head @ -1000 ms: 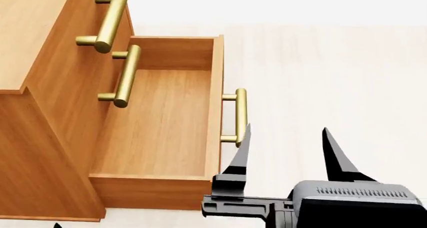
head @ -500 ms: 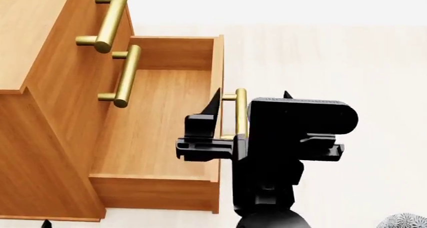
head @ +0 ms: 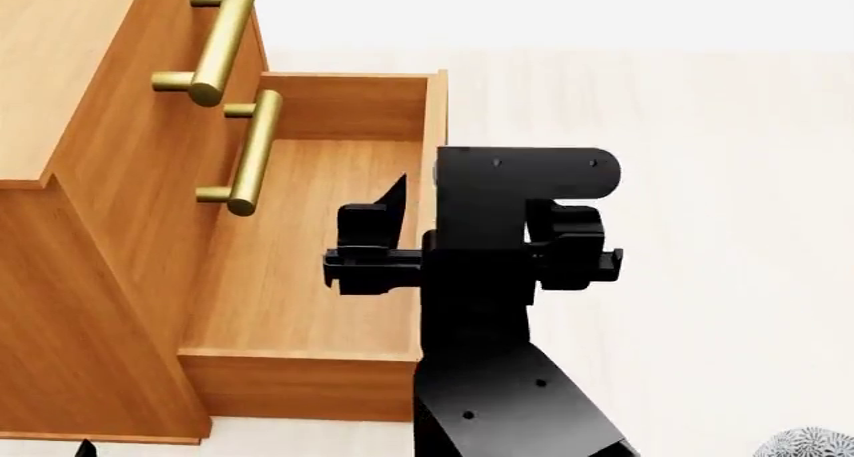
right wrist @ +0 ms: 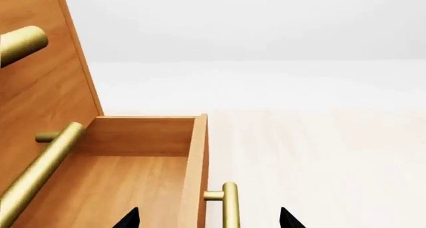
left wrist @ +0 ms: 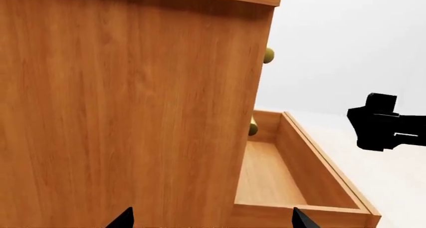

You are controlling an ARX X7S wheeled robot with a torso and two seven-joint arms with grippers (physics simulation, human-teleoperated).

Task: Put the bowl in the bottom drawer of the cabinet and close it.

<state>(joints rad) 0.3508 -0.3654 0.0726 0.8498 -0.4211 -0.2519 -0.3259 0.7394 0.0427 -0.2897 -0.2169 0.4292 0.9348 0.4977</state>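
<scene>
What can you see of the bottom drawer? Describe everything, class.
The bottom drawer is an orange-brown wooden box, pulled fully open from the cabinet and empty inside. Its brass bar handle sits on the front panel. The right claw straddles that handle, open; whether it touches cannot be told.

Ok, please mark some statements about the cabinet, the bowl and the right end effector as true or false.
1. The bottom drawer is pulled out and holds nothing. True.
2. The bowl lies inside that drawer. False: it is outside, at the lower right corner of the head view.
3. The right end effector is open, near the drawer's handle. True.
4. The two upper drawers are pulled out as well. False: both are shut.
</scene>
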